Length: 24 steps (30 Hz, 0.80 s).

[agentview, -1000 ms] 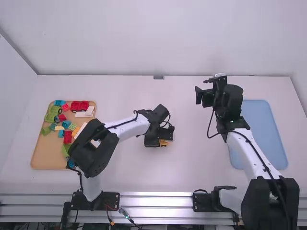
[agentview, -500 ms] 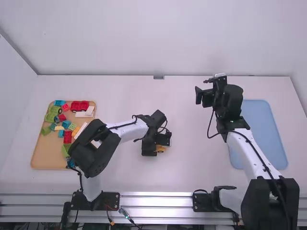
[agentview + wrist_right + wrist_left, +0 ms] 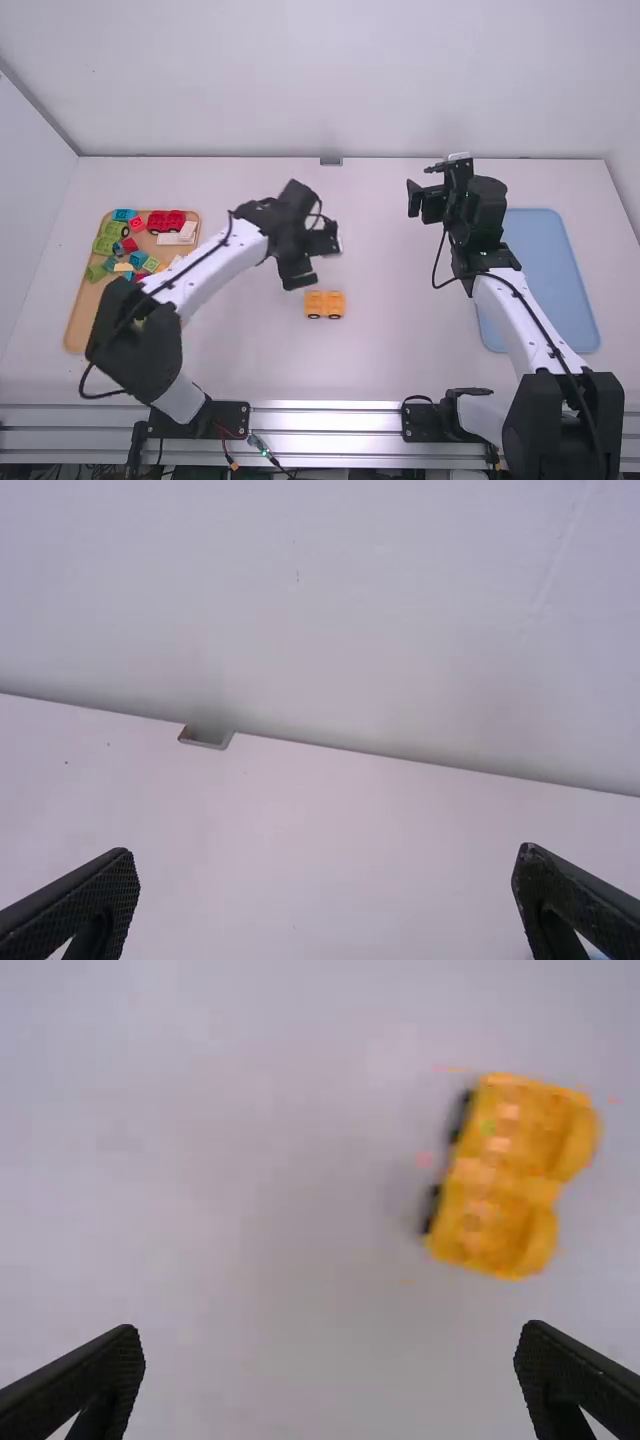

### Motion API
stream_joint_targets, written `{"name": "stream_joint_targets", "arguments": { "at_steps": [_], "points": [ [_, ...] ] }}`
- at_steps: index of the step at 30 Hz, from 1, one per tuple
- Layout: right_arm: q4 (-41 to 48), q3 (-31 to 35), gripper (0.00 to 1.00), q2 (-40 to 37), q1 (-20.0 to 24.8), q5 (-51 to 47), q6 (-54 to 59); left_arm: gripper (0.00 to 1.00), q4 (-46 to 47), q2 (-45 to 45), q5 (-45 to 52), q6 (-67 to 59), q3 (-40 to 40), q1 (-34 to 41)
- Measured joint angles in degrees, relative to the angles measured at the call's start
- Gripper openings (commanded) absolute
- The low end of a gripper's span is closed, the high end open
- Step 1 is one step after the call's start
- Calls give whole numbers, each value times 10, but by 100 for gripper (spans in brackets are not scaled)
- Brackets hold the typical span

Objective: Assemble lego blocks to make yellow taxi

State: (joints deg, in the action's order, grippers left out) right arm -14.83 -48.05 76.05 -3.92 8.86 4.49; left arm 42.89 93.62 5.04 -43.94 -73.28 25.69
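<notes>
My left gripper [image 3: 318, 262] is open above the table, a little up the picture from the yellow wheeled car base [image 3: 325, 304], and does not touch it. In the left wrist view that car base [image 3: 510, 1175] lies on the table with two dark wheels along one side, beyond the spread fingers of the left gripper [image 3: 330, 1380]. My right gripper [image 3: 424, 186] is raised over the right part of the table. Its fingers stand wide apart in the right wrist view, where the right gripper [image 3: 326, 900] has nothing between them.
An orange-brown tray [image 3: 88, 315] at the left holds several loose blocks, among them a red wheeled base [image 3: 166, 221], a green one [image 3: 110, 238] and white bricks [image 3: 178, 237]. At the right lies a blue tray [image 3: 562, 290], partly behind the right arm.
My left gripper first shifted toward the camera over the yellow car base, then rose and moved away up the picture, leaving the base on the table. The right arm kept still.
</notes>
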Motion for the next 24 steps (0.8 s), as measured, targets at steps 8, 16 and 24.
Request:
{"name": "stream_joint_targets", "arguments": {
  "at_steps": [8, 16, 24],
  "points": [
    [-17, 0, 99, 0, 0, 0, 1, 99, 34, -34, -70, 224, -2, -201],
    [-45, 0, 99, 0, 0, 0, 0, 99, 71, -34, -87, 284, 56, -375],
    [-69, 0, 99, 0, 0, 0, -14, 99, 4, -38, -128, 278, 155, -452]
  ]
}}
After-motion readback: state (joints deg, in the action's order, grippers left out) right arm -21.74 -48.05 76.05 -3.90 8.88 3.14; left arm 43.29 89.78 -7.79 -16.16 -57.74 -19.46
